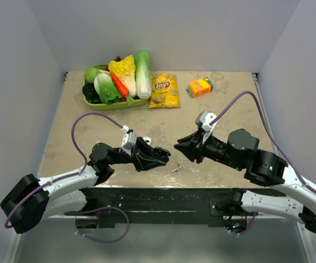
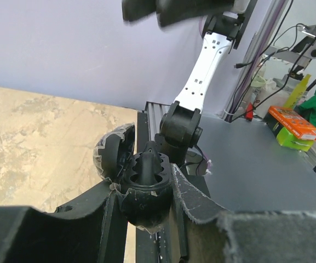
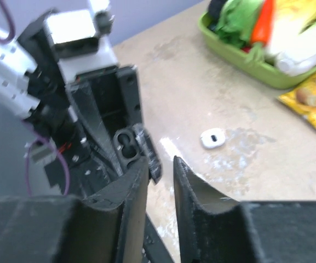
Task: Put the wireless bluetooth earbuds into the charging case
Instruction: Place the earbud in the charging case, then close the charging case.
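The earbuds cannot be told apart from the black case (image 2: pixel 147 189). Its lid (image 2: pixel 109 156) is swung open to one side. In the right wrist view the two wells read as one dark figure-eight, so whether a bud already sits in them I cannot say. No black bud shows loose on the counter (image 1: pixel 147 123).

The left fingers (image 2: pixel 199 205) are pressed on the case body from both sides, holding it off the counter near its middle, toward the near edge, with the mouth facing right. The right fingers (image 3: pixel 196 203) stand a little apart with nothing between them, just right of the mouth.

By my reading this is the seating step — a bud either just let go into a well or about to be fetched. The next move calls for checking the wells. Then comes a fine pinch on something far smaller than the fingers, lined up with a well while the left arm keeps the case steady.

A small white object (image 3: pixel 212 138) lies on the counter just past the case. At the far edge, a yellow bag (image 1: pixel 164 90) reads "Lay's". To its right is an orange box (image 1: pixel 200 87) — its print is too small to read. To its left is a green tray (image 1: pixel 100 105) of vegetables.
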Controlling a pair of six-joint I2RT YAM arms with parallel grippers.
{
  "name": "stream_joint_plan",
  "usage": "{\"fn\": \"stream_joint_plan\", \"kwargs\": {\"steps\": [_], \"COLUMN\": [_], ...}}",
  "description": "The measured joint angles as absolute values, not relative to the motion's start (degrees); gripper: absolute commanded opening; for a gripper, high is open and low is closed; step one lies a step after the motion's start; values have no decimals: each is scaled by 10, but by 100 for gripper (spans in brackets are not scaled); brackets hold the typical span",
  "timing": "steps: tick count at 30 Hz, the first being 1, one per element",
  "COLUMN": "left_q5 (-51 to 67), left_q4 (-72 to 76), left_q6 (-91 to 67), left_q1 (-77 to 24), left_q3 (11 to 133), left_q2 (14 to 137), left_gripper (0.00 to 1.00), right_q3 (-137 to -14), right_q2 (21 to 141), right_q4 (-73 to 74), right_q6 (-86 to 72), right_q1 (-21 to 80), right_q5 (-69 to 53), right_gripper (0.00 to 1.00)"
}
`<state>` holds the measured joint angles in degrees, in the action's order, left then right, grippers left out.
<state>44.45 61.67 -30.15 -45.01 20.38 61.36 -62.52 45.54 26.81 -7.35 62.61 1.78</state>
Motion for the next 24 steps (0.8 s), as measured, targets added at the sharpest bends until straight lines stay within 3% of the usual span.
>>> {"fn": "stream_joint_plan", "kwargs": {"steps": [1, 4, 12, 24], "left_q5": [441, 430, 402, 372], "left_q4": [616, 610, 579, 576], "left_q6": [-300, -287, -240, -228], "left_q1": [-451, -463, -500, -500], "left_q3": [201, 199, 199, 199], "left_q2": [614, 613, 602, 601], "left_gripper": [0, 0, 0, 0], "right_q3": [-627, -639, -647, -646], "right_q2": [455, 468, 566, 579], "right_q4": [262, 253, 255, 268], "right_q6": [-80, -94, -109, -109], "right_q1": [626, 626, 626, 626], "right_q5": [37, 81, 98, 47], "right_gripper": [13, 4, 5, 7]}}
